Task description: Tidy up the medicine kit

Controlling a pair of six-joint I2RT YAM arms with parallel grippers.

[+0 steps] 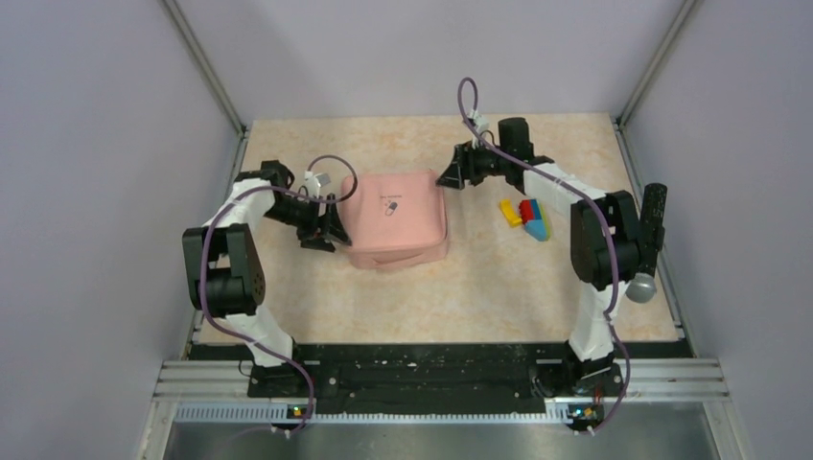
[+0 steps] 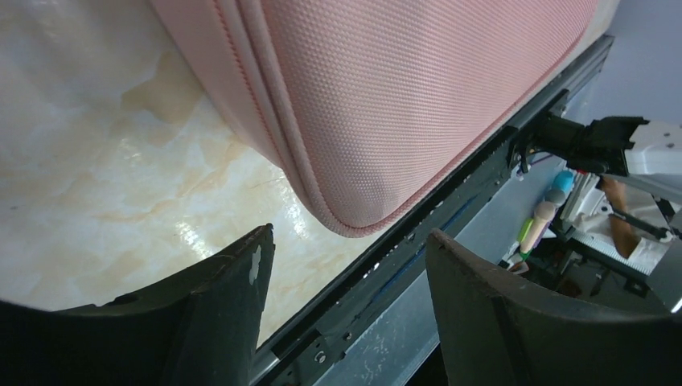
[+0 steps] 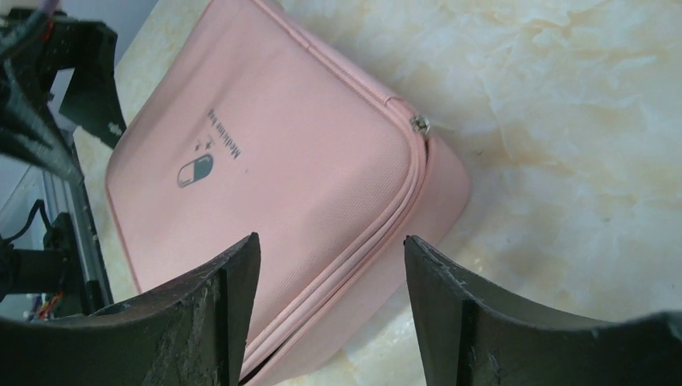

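The pink medicine kit point(image 1: 397, 219) lies near the middle of the table, lid up, with a small dark pill logo point(image 1: 391, 206) on top. It fills the top of the left wrist view point(image 2: 418, 96), and in the right wrist view point(image 3: 265, 185) its zip pull point(image 3: 418, 124) sits at a corner and the seam gapes slightly at the bottom. My left gripper point(image 1: 329, 230) is open and empty just off the kit's left side. My right gripper point(image 1: 451, 174) is open and empty, above the kit's far right corner.
A cluster of small yellow, red and blue blocks point(image 1: 527, 217) lies right of the kit. The metal rail point(image 1: 441, 379) with the arm bases runs along the near edge. Frame posts stand at the back corners.
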